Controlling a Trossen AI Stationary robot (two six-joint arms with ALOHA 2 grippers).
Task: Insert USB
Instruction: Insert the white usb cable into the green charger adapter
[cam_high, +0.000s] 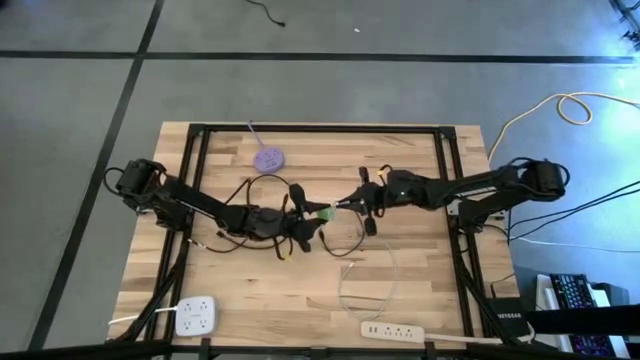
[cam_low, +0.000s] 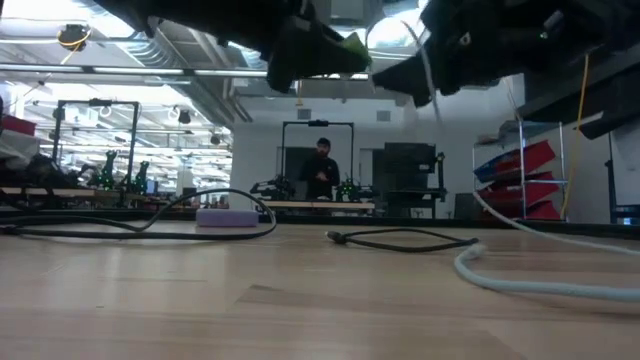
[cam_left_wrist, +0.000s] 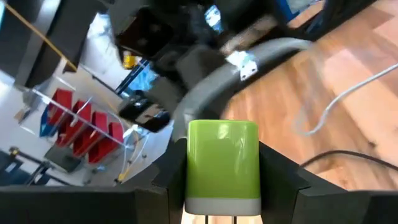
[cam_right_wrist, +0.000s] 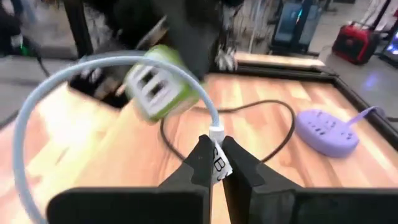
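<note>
Charger (cam_high: 325, 213), green, clamped between left gripper (cam_high: 318, 216) fingers above table centre; USB plug (cam_right_wrist: 218, 160) pinched in closed right gripper (cam_high: 347, 203), just at charger's 2 o'clock, not inserted. Right wrist view alone shows charger's two ports; low view shows both lifted off table (cam_low: 300, 300).

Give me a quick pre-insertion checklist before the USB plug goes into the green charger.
1. Left gripper clamped on the green charger: ok.
2. Right gripper shut on the USB plug: ok.
3. Charger's ports facing the plug: ok, both slots show in the right wrist view.
4. Plug tip lined up with a slot: cannot tell.
5. Plug already seated: not ok, a gap remains.
6. White cable slack, not snagged: ok.
</note>
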